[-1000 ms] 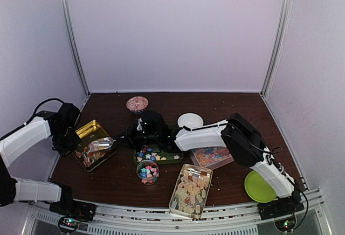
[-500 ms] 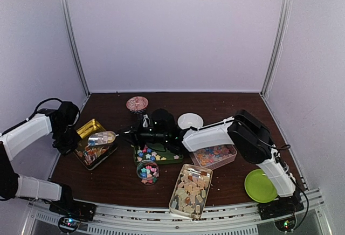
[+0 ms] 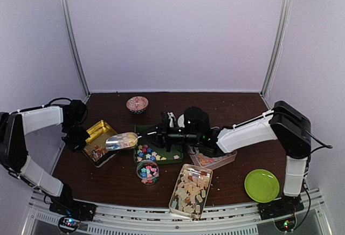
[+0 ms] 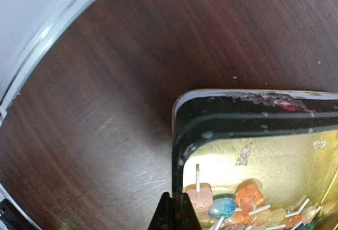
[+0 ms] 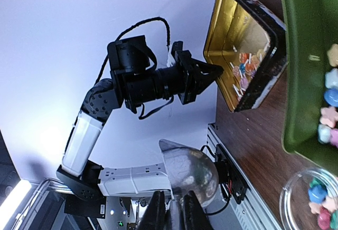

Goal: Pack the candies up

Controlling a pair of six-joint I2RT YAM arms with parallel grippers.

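Change: the scoop (image 3: 123,140) now hangs over the right rim of the gold tin (image 3: 99,129). A second ago it sat deeper over the tin's middle. The right arm is drawing back, elbow swung wide.
Right gripper (image 5: 171,204): clamped on the scoop's handle, bowl pointing toward the tin.
Left gripper (image 4: 171,211): fingers pinched together at the tin's left wall; can't tell whether the wall is caught between them.
Scoop load: coloured sweets show from above, but the wrist view shows only the bowl's back.
Candies: stars (image 3: 145,151) lie in the green tray (image 3: 175,157) just right of the tin. More sit in the glass jar (image 3: 147,171), right and nearer. Beige chunks (image 3: 190,189) fill the clear tub (image 3: 208,187) right of the jar.
Tin contents: small sweets on sticks (image 4: 245,195).
Reading: the scoop is probably leaving the tin after a visit. Tray and tub look well stocked, so plenty of packing remains.
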